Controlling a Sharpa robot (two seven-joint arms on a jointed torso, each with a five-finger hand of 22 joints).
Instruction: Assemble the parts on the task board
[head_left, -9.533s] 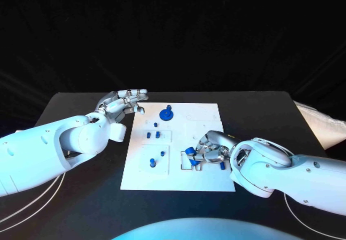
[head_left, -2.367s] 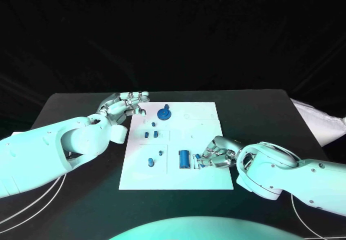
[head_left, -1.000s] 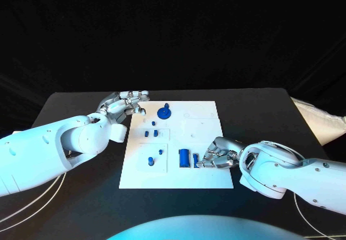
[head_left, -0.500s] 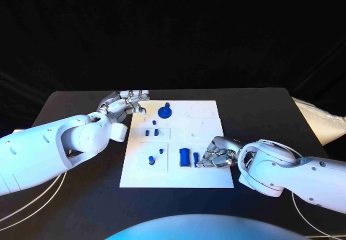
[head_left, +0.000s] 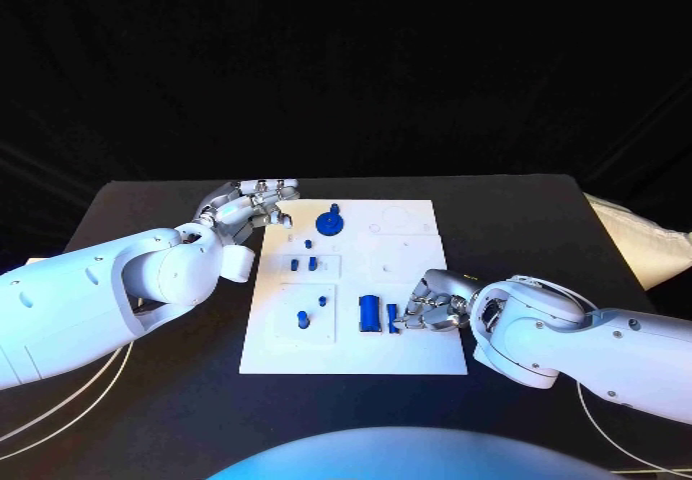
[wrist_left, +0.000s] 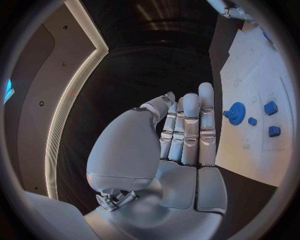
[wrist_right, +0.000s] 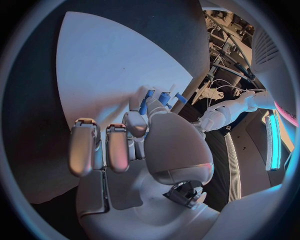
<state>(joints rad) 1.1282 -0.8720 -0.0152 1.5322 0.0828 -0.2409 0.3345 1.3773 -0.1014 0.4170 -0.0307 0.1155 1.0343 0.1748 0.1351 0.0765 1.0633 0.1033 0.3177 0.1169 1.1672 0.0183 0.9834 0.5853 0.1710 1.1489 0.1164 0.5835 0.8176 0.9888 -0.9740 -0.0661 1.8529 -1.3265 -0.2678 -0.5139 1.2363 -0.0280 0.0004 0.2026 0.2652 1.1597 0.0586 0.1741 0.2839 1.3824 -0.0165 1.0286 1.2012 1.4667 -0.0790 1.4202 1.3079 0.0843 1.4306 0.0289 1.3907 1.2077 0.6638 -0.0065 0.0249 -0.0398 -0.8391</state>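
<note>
Head view shows my right hand (head_left: 433, 305) low on the task board (head_left: 404, 250), fingers curled beside the slim blue part (head_left: 391, 319); whether they pinch it, I cannot tell. My left hand (head_left: 248, 208) waits beside the board's far corner, fingers straight, holding nothing, so the working area stays free.

A robotics laboratory or test cell: a black worktop (head_left: 173, 210) stands before a black curtain backdrop (head_left: 346, 90), with strip lighting (wrist_left: 72, 95) along the wall panels and equipment racks with cabling (wrist_right: 228, 37) nearby.
</note>
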